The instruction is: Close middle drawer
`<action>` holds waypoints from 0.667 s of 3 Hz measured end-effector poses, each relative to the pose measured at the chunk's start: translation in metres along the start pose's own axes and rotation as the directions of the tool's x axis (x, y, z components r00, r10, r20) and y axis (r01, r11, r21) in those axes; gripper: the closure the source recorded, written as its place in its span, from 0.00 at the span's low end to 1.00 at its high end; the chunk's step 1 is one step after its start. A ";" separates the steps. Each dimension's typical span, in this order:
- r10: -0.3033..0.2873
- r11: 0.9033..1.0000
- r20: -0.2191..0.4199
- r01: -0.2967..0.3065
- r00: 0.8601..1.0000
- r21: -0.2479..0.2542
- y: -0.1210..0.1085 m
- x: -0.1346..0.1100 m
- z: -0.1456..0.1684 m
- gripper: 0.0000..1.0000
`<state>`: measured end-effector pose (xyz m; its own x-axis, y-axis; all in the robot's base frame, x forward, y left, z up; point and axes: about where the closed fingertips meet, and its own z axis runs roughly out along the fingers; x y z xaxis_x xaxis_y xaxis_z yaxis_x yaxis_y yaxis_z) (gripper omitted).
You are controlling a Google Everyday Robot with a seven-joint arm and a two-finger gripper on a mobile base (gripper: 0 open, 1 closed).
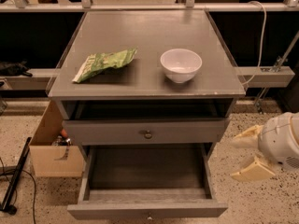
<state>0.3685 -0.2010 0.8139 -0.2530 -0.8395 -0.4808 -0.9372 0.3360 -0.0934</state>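
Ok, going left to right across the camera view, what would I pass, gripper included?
In order: cardboard box → green chip bag → white bowl → gripper, open, low at the far right. The pulled-out middle drawer spans beneath bag and bowl, so it has no single place in the order.

— Where's the gripper (234, 160)?
— Low on the right, over the speckled floor (261, 204). Its fingers are spread and the tips point left.
— And the middle drawer (147, 209)?
— Just left of the gripper and a bit lower, not touching it, pulled far out.
— Above that?
— Up-left of the gripper is a taller drawer (117, 132), set back under the top (149, 29). Higher still are a bowl (181, 65) and a chip bag (103, 63).
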 end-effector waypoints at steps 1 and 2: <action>0.000 1.000 0.000 0.000 1.000 -0.001 0.000 0.000 0.000 0.66; 0.000 1.000 0.000 0.000 1.000 -0.001 0.000 0.000 0.000 0.89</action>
<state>0.3682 -0.2009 0.8135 -0.2533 -0.8396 -0.4806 -0.9373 0.3359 -0.0928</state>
